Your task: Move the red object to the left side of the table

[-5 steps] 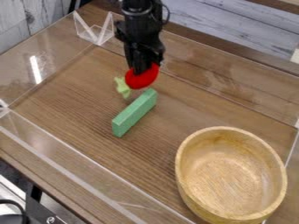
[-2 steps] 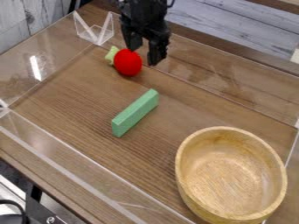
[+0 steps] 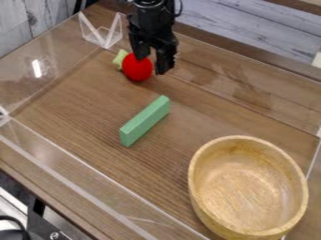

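The red object (image 3: 135,68), a small ball with a green leafy stub on its upper left, rests on the table (image 3: 75,122) in the far left part. My gripper (image 3: 156,64) points down just right of and behind it. Its two dark fingers stand open with nothing held between them. The left finger is close against the ball's right side; I cannot tell whether it touches.
A green rectangular block (image 3: 145,120) lies diagonally near the middle. A round light wooden bowl (image 3: 201,161) stands at the front right. Low clear acrylic walls (image 3: 38,70) border the tabletop, with a clear bracket at the far left corner.
A second ago the gripper was shut on the red object above the green block. It carried it up-left, let go and opened; the object now lies on the table.
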`<state>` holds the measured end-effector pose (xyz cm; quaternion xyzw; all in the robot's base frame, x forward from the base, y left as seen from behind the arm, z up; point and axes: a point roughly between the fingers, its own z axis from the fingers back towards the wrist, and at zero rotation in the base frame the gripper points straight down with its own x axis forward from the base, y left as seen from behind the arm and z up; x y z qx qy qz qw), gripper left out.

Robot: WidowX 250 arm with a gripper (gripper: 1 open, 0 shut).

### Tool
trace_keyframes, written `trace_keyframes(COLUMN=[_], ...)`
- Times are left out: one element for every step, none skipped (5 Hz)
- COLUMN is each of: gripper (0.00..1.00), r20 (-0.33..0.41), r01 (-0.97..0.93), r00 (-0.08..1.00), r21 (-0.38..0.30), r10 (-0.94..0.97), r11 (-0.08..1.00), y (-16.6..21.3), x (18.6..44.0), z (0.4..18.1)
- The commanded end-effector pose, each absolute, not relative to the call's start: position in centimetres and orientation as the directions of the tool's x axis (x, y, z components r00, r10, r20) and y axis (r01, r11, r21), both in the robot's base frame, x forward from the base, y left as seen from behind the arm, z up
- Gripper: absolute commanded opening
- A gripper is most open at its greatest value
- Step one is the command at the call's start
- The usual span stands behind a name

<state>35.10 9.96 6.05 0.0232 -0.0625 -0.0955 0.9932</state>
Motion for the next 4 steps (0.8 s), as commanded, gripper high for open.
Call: trace_keyframes(gripper=[0.0, 0.0, 0.0, 0.0], r20=[0.164, 0.159, 0.162, 0.166], r01=[0.137, 0.097, 0.066, 0.033], r00=[0.975, 0.981, 0.984, 0.985], r21=[0.089, 0.087, 0.086, 0.081], r10=[-0.15, -0.11, -0.079, -0.046], r11=[0.987, 0.991, 0.994, 0.996], y=[11.4, 12.1, 13.3, 14.6], x=[37.1, 37.5, 36.8, 36.0], z=[7.6, 7.7, 8.3, 9.0])
